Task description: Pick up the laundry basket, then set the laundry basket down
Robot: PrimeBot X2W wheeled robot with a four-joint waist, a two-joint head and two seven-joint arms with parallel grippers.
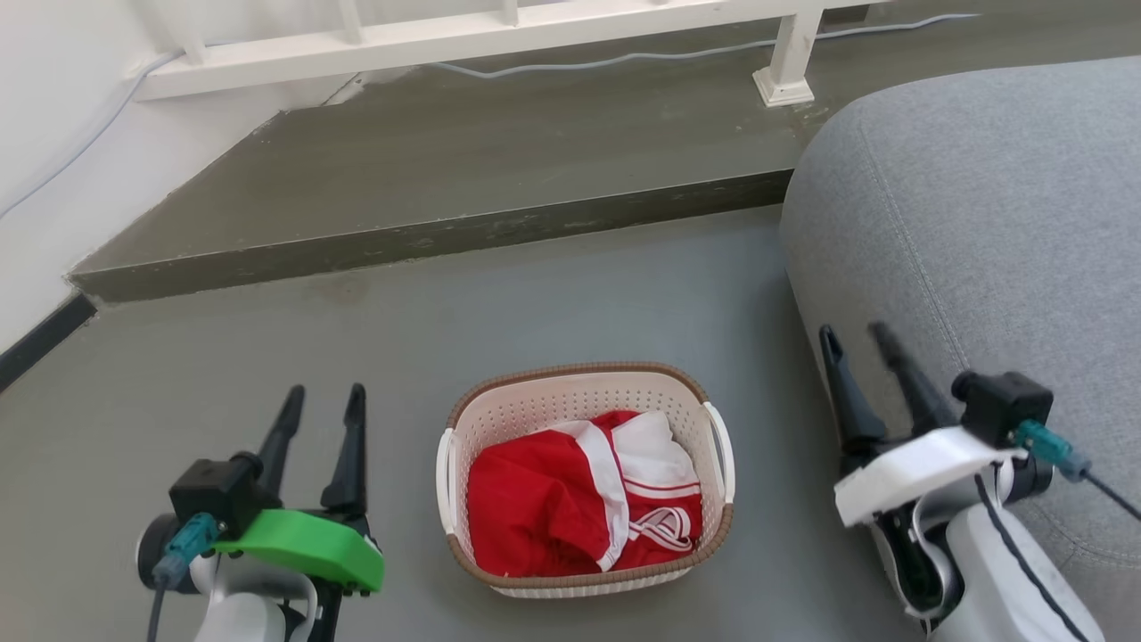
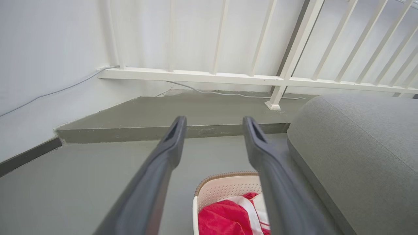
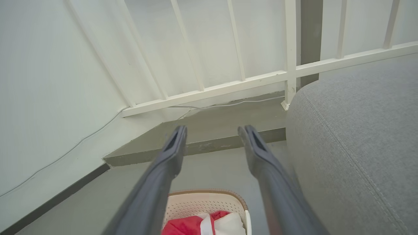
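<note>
The laundry basket (image 1: 570, 401) stands on the grey floor between my arms, cream-white and perforated, with a brown rim and white side handles. Red and white clothes (image 1: 570, 504) fill it. My left gripper (image 1: 325, 392) hovers open to its left, clear of it, nothing between the fingers. On the other side my right gripper (image 1: 856, 332) is open too, beside the sofa and apart from the basket. In the left wrist view the laundry basket (image 2: 225, 189) lies below the left gripper (image 2: 214, 122). The right wrist view has the laundry basket (image 3: 202, 204) low between the fingers of the right gripper (image 3: 212, 130).
A grey sofa (image 1: 989, 223) rises close on the right, right beside my right arm. Ahead, a raised concrete step (image 1: 428, 241) crosses the floor, with a white railing (image 1: 463, 36) and a cable behind it. A white wall (image 1: 45, 134) closes the left side.
</note>
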